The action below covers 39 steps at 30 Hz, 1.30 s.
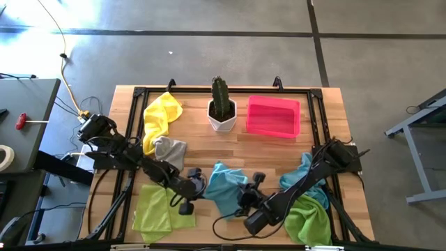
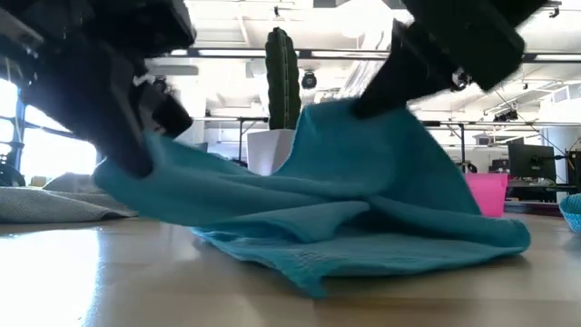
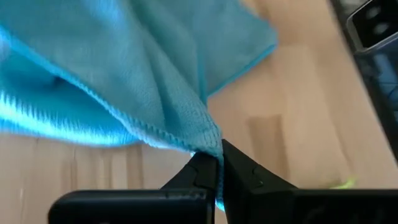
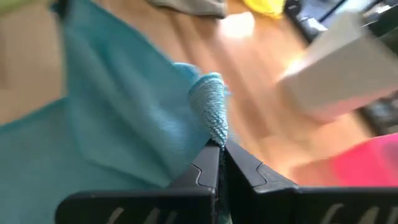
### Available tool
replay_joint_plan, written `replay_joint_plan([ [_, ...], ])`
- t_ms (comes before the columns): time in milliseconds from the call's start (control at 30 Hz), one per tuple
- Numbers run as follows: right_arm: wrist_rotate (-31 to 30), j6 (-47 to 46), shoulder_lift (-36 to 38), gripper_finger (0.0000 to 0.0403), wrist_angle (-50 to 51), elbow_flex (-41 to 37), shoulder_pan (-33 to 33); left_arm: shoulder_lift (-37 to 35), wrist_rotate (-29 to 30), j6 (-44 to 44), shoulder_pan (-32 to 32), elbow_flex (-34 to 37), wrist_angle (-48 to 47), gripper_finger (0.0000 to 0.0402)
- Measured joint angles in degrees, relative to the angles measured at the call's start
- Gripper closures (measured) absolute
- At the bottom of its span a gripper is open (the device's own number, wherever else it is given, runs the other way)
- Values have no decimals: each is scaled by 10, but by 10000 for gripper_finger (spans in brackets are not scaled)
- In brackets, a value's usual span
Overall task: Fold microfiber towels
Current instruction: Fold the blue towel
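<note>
Two end effectors, left [image 3: 219, 163] and right [image 4: 221, 155], clenched blue towel [image 1: 224, 187] corners at tabletop six o'clock; soft, light, floppy.

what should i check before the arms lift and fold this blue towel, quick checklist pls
1. Left gripper shut on the blue towel: ok, a corner is pinched between its fingertips.
2. Right gripper shut on the same towel: ok, a bunched edge sits in its fingertips.
3. Towel flat and spread: not ok, it lies rumpled with its middle resting on the table in the low view.
4. Grips on matching corners: cannot tell, the folds hide the towel's outline.
5. Neighbours clear of the lift: not ok, the lime green towel and the grey towel lie close to the left arm.
6. Cactus pot and pink tray out of the way: ok, both stand toward the far edge.
</note>
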State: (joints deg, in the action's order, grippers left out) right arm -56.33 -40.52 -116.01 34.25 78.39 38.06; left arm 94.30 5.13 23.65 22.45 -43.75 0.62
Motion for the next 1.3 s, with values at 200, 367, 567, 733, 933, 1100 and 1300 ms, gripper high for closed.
replay_joint_plan([
  [200,54,79,0,402,-266,-86,-9,0,-14,20,-4,0,-32,401],
  [367,134,106,0,402,-432,-138,-28,0,-56,43,-7,0,-36,401],
  [567,257,81,1,393,-467,-142,-57,0,-99,60,-2,0,-39,401],
  [733,398,94,22,332,-433,-119,-86,0,-101,67,10,0,-39,401],
  [933,458,204,52,245,-300,-55,-99,0,-113,77,27,0,-38,401],
  [1100,386,253,47,227,-236,0,-99,1,-139,89,32,0,-5,401],
  [1300,303,202,42,226,-295,-6,-105,1,-172,90,30,0,73,401],
])
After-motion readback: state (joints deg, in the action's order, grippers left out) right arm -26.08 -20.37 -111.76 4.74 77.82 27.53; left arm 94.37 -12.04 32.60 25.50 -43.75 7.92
